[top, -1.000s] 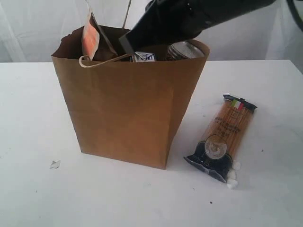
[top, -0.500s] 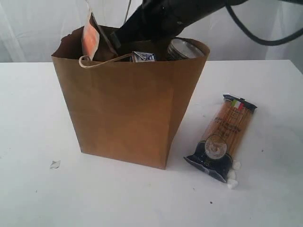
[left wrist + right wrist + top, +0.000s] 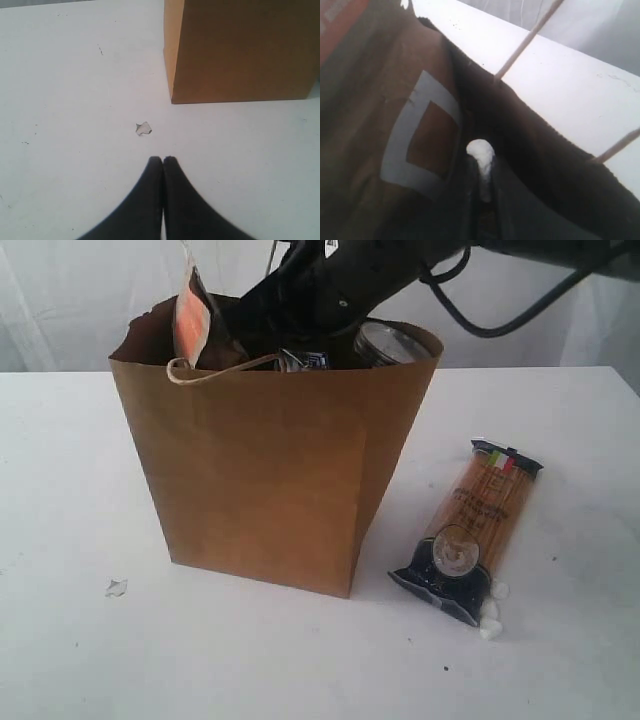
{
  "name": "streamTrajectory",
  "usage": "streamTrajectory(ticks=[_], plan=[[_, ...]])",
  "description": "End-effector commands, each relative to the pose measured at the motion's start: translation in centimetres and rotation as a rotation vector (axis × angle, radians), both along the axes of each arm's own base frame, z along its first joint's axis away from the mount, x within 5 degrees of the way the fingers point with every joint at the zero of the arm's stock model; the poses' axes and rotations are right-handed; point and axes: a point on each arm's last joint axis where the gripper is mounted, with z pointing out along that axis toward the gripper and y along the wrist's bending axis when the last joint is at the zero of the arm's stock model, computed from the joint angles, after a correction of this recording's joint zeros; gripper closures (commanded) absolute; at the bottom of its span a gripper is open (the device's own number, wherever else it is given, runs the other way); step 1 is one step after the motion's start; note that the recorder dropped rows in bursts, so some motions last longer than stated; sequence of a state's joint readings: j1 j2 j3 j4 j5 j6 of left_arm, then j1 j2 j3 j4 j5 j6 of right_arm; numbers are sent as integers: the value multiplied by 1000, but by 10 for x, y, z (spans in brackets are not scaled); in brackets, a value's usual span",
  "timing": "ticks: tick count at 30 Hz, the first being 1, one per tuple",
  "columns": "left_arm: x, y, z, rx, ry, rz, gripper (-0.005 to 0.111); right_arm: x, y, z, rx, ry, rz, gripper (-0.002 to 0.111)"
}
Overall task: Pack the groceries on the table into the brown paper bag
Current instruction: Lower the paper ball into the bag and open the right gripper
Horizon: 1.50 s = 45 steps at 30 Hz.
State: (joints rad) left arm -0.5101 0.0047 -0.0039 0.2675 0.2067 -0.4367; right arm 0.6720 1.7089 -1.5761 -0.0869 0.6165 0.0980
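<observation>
Tall brown kraft paper bag (image 3: 270,470): upright on plain white tabletop (image 3: 80,640), mouth open, cord handle drooped over front rim.
Brown orange-labelled pouch (image 3: 190,320): upright, poking above rim at bag's left.
Small blue-white carton (image 3: 305,360), dark clear-lidded jar (image 3: 388,343): inside bag, tops showing.
Small white piece: in right pincer, inside bag beside pouch.
Spaghetti packet (image 3: 470,535): flat on tabletop, near bag's right.

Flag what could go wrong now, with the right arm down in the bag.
1. The right pincer, holding a small white piece beside the pouch, could snag the pouch or the cord handle coming out and tip the bag.
2. The carton and jar already reach the rim; the spaghetti, still on the table, may not fit.
</observation>
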Motion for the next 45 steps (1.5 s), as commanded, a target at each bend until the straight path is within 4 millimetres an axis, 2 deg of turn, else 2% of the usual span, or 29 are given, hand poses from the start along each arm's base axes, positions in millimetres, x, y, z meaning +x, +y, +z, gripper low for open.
streamTrajectory(ticks=[1, 10, 13, 16, 18, 23, 26, 31, 37, 45], plan=[[0, 0, -1, -4, 6, 2, 106, 2, 0, -2, 9, 29, -20, 100], [0, 0, -1, -4, 6, 2, 106, 5, 2, -8, 1, 35, -19, 98], [0, 0, -1, -4, 6, 2, 106, 6, 2, -8, 4, 32, -19, 85], [0, 0, -1, -4, 6, 2, 106, 6, 2, -8, 5, 29, -17, 65], [0, 0, -1, -4, 6, 2, 106, 6, 3, -7, 8, 25, -17, 56], [0, 0, -1, -4, 6, 2, 106, 5, 2, -2, 21, 5, -15, 54], [0, 0, -1, -4, 6, 2, 106, 2, -1, 8, 39, -17, -15, 54], [0, 0, -1, -4, 6, 2, 106, -11, -10, 35, 74, -61, -16, 54], [0, 0, -1, -4, 6, 2, 106, -36, -31, 55, 66, -51, -22, 54], [0, 0, -1, -4, 6, 2, 106, -84, -70, 55, 57, -59, -19, 54]])
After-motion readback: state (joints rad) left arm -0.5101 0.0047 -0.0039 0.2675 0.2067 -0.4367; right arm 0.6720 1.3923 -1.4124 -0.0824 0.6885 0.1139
